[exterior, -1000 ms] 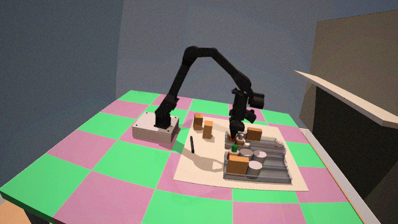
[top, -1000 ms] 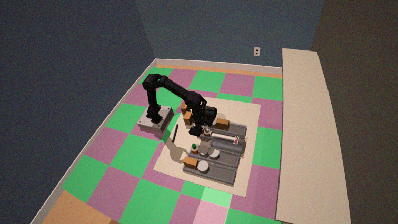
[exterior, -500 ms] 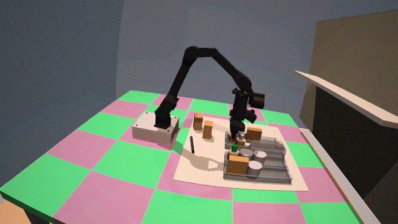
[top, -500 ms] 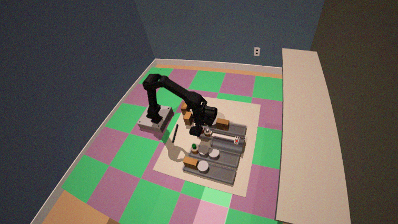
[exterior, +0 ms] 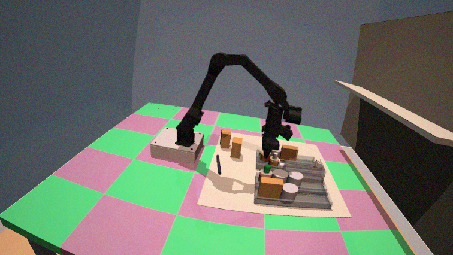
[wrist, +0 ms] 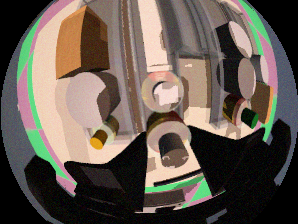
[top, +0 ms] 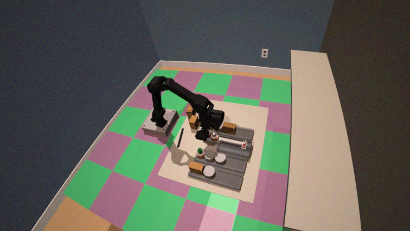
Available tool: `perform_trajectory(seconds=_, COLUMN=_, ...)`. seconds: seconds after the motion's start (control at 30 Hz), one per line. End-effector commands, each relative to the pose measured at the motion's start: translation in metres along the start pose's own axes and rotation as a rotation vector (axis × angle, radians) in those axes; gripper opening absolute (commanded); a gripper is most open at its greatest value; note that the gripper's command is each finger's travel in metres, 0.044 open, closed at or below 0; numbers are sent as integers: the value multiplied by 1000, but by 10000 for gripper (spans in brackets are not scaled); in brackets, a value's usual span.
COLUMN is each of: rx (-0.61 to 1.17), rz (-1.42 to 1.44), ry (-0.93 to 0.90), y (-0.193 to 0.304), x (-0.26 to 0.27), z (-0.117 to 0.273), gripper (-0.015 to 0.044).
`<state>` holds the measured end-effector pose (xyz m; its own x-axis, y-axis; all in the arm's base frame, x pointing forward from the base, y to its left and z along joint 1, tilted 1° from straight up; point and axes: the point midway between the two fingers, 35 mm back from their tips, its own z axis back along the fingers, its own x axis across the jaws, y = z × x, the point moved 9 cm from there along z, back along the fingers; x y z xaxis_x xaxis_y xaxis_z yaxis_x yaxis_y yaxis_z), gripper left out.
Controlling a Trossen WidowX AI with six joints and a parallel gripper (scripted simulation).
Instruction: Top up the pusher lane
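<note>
My gripper (top: 202, 138) (exterior: 265, 156) (wrist: 166, 132) points down at the front end of the sprung lane, shut on an amber jar with a grey cap (wrist: 173, 151). In the wrist view the held jar is upright, directly in front of the old jar (top: 213, 136) (exterior: 274, 158) (wrist: 162, 93), which has a pale grey cap. The two look close together or touching. The white pusher strip (top: 230, 140) (wrist: 157, 37) runs back behind the old jar. The pusher plate, the front stop and the held jar's base are hidden, so I cannot tell whether it touches the lane floor.
A yellow-capped jar (wrist: 104, 134) and a green-capped jar (top: 199, 153) (exterior: 266, 171) (wrist: 242, 112) stand in neighbouring lanes. Grey cylinders (top: 209, 171) (exterior: 290, 191) and orange boxes (top: 196, 167) (exterior: 271, 187) stand there too. Two orange blocks (top: 193, 122) (exterior: 236, 148) and a black stick (top: 180, 138) (exterior: 219, 164) lie nearer the base.
</note>
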<state>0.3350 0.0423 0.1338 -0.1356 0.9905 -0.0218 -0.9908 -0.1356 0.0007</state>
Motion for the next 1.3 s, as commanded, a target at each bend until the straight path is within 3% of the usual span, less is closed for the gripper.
perform_trajectory(seconds=0.0, rx=-25, rz=-6, ry=1, y=-5, x=0, z=2, gripper=0)
perform_trajectory(seconds=1.27, rx=-24, rz=-6, ry=1, y=-5, x=0, z=-10, gripper=0)
